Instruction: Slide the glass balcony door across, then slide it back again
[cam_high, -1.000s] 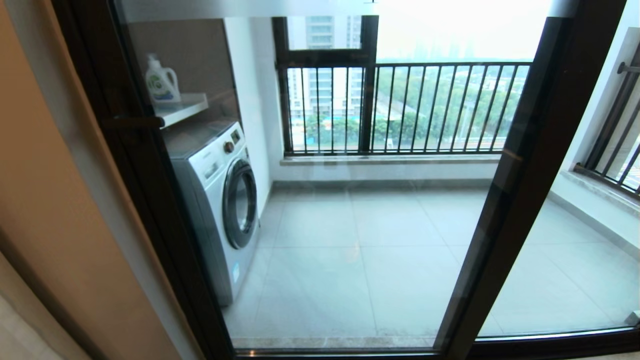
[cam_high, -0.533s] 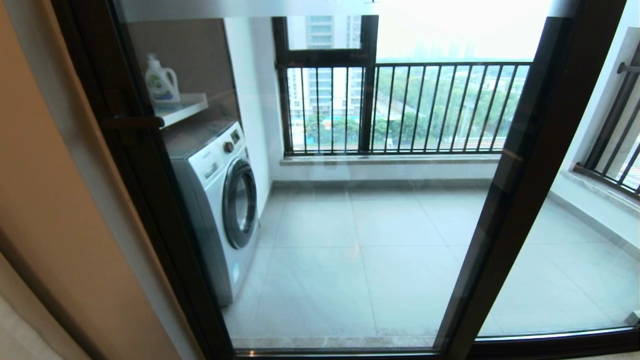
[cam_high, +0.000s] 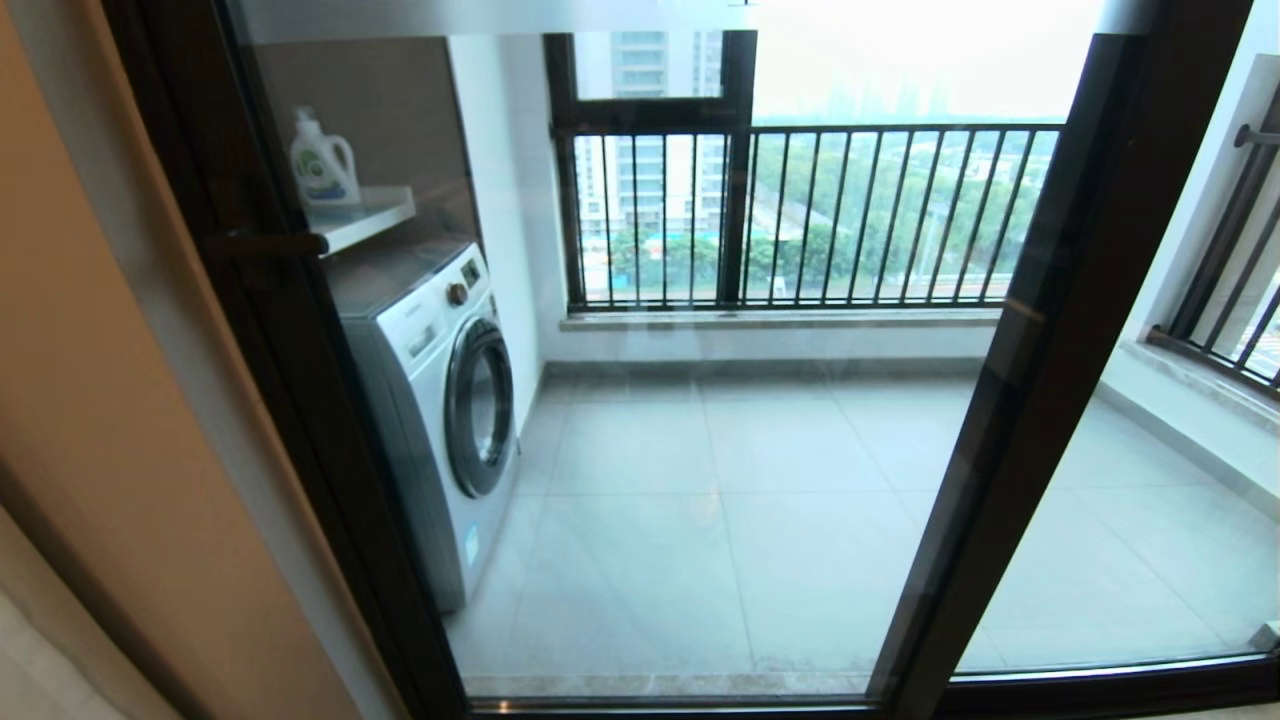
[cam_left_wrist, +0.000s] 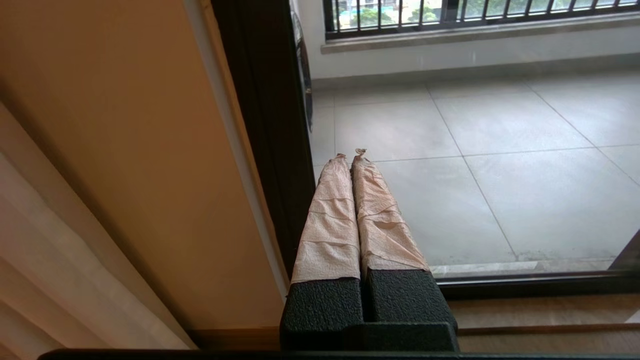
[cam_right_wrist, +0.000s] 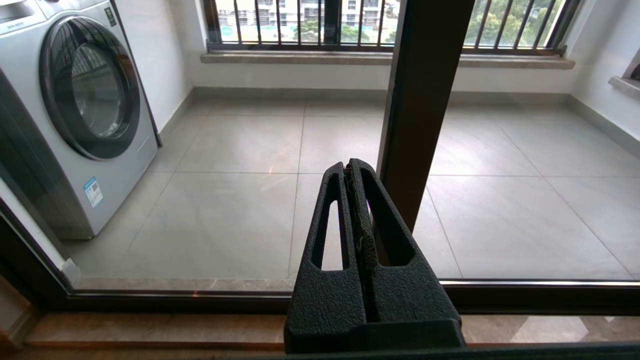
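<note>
The glass balcony door (cam_high: 700, 400) filled the head view, its left upright against the tan wall (cam_high: 120, 430) and bearing the slim dark handle (cam_high: 262, 243), its right upright (cam_high: 1030, 360) meeting the second pane (cam_high: 1150, 500); neither arm showed in that view. The left gripper (cam_left_wrist: 351, 156) hung low beside the door's left upright near the floor track (cam_left_wrist: 525, 284), its tape-wrapped fingers (cam_left_wrist: 332, 210) pressed together on nothing. The right gripper (cam_right_wrist: 348, 167) sat near the right upright (cam_right_wrist: 420, 100), black fingers (cam_right_wrist: 325, 220) closed and empty, with the washing machine (cam_right_wrist: 75, 110) beyond the glass.
</note>
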